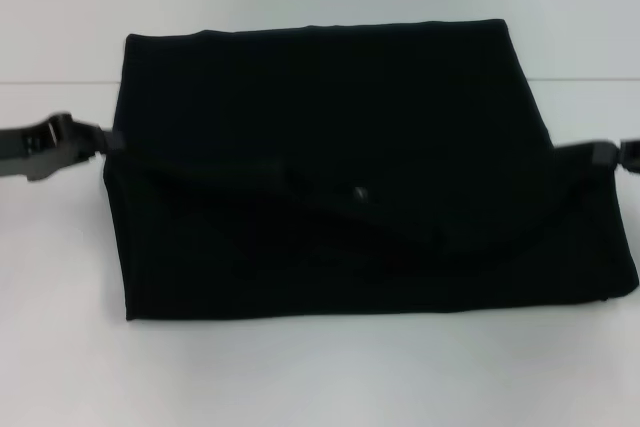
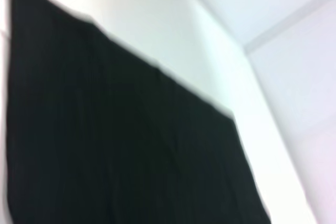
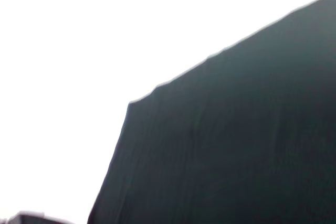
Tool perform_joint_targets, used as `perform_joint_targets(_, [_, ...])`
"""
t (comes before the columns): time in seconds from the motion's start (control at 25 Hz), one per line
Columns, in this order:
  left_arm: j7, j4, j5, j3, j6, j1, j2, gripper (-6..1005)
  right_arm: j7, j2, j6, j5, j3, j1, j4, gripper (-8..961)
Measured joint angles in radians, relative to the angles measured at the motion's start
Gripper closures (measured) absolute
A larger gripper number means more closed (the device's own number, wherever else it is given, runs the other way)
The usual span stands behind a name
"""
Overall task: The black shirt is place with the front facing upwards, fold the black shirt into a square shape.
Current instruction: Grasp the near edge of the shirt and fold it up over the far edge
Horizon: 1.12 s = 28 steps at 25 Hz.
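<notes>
While the black shirt (image 1: 330,177) is still being folded, part of it held up off the white table (image 1: 300,377), no lettering showing, my left gripper (image 1: 108,141) meets its left edge and my right gripper (image 1: 600,155) its right edge. Both pincers are closed on the cloth.

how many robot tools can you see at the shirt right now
2. The left tool is at the left edge of the black shirt; the right tool is at its right edge, partly cut off by the frame. Neither wrist view shows any.
</notes>
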Motion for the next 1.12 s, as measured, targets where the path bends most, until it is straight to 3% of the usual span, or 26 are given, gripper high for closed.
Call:
perform_joint_targets(0.24, [0.032, -0.013, -0.133, 0.005, -0.136, 0.027, -0.033, 977, -0.039, 0.045, 0.199, 0.104, -0.011, 0.016, 0.053, 927])
perform_joint_targets(0.48, [0.072, -0.021, -0.153, 0.011, -0.2, 0.008, -0.052, 979, -0.062, 0.08, 0.323, 0.107, -0.061, 0.057, 0.05, 927])
perform_joint_targets(0.84, [0.144, -0.021, -0.165, 0.02, -0.354, -0.033, -0.09, 980, -0.093, 0.101, 0.482, 0.109, -0.091, 0.096, 0.053, 927])
perform_joint_targets(1.12, [0.148, -0.021, -0.172, 0.114, -0.459, -0.051, -0.122, 980, -0.095, 0.123, 0.581, 0.109, -0.164, 0.107, 0.053, 927])
